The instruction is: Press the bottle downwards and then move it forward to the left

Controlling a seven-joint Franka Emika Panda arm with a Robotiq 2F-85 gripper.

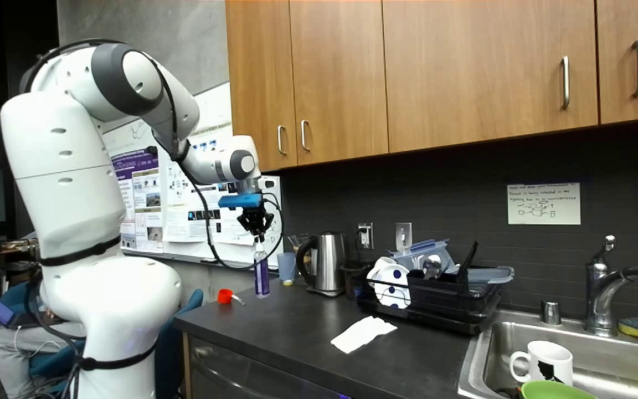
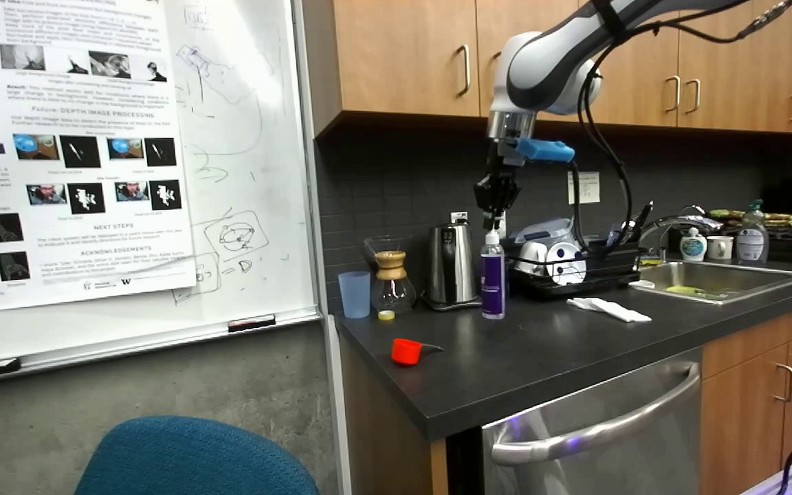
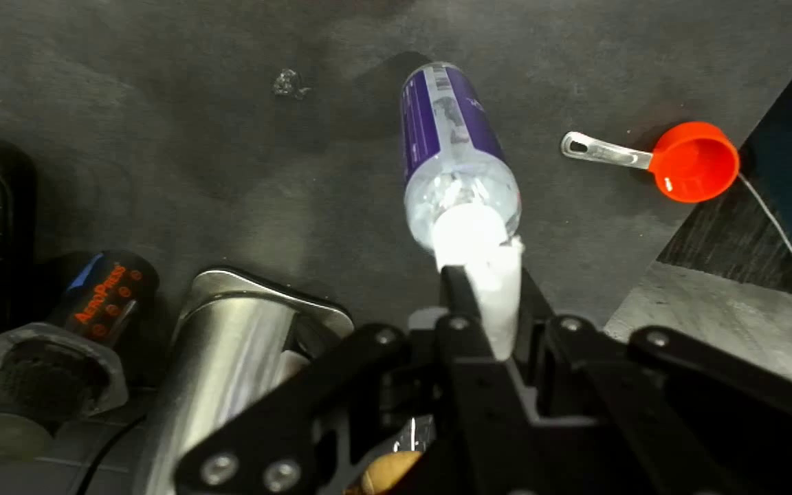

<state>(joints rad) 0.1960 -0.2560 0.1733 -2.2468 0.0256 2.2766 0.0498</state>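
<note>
Just above the dark bench (image 2: 540, 357) hung the bottle (image 2: 493, 283), upright, straight beneath the hand (image 2: 490, 223) that gripped its white top (image 3: 494, 276); its long axis ran toward the wrist view's upper centre.

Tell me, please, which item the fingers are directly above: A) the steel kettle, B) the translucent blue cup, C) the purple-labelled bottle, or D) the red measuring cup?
C: the wrist view shows the fingers right at the white top of the purple-labelled bottle, and both exterior views show them directly above it.
</note>
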